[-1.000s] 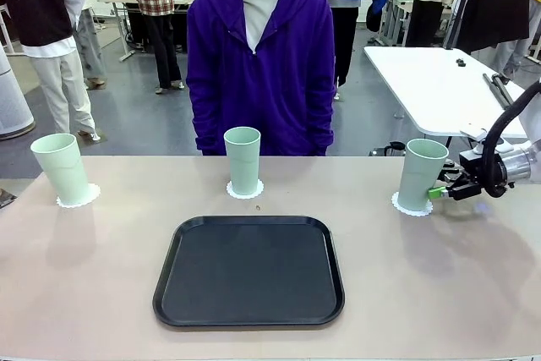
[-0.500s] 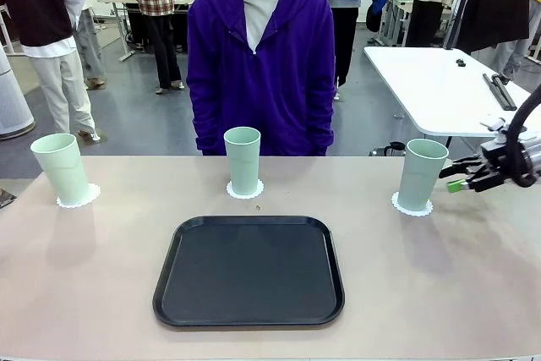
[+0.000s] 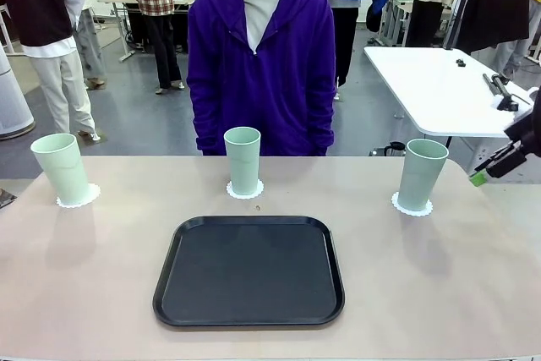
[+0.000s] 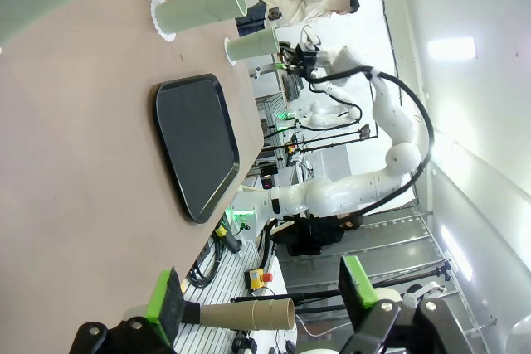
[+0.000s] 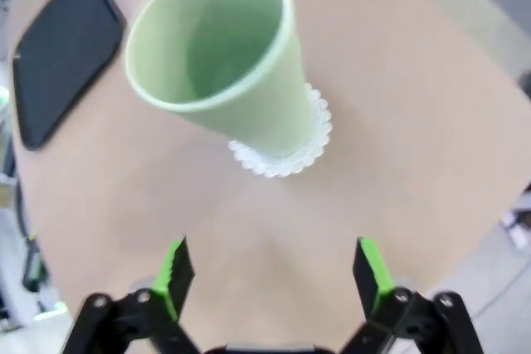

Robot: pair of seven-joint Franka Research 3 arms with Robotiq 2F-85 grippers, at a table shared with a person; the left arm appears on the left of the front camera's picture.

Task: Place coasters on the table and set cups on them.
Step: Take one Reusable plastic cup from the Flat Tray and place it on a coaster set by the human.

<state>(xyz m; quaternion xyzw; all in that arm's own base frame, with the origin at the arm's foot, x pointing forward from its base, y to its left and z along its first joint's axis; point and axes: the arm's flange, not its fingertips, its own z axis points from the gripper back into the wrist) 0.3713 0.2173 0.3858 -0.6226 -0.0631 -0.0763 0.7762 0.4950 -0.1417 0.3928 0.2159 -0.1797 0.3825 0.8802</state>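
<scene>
Spanning the front view: beige table (image 3: 439, 293), black tray (image 3: 248, 270) at its near middle. Standing upright along the far side, well apart: three mint cups, left (image 3: 61, 169), middle (image 3: 243, 160), right (image 3: 422, 174), each on a white lacy coaster (image 3: 78, 199) (image 3: 245, 191) (image 3: 412, 205). Hanging off the table's right edge, clear of the right cup: right hand (image 5: 272, 275), fingers spread, empty. Left hand (image 4: 261, 294) likewise spread wide, gripping nothing.
</scene>
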